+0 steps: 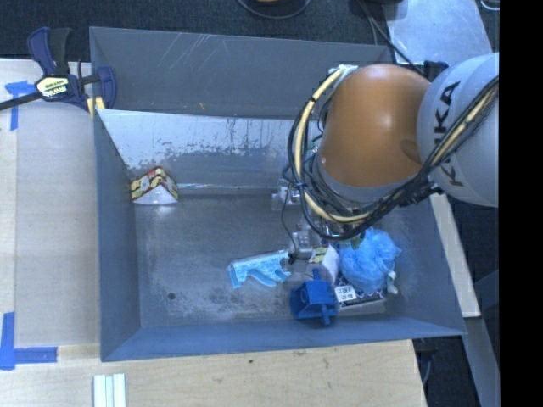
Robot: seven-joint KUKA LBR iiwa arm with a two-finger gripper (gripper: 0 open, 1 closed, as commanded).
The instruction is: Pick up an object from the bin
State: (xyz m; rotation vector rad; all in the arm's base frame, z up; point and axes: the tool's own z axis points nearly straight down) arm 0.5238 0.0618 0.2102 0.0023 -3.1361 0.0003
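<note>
The arm (pixel 458 134) reaches in from the right, and its orange cover (pixel 373 125), looped with cables, bulges over the bin's right half. Below the cover the gripper (pixel 302 257) points down near the front wall, at the right end of a pale blue plastic piece (pixel 257 270) lying flat on the floor. I cannot tell whether the gripper is spread or closed. A dark blue block (pixel 314 302) sits just in front of it. To its right a crumpled light blue wad (pixel 371 259) lies above a flat dark card (pixel 361 302). These things crowd the front right corner. The left of the bin (pixel 119 253) has open floor, with a small white and red packet (pixel 153 186) at the foot of the back wall.
</note>
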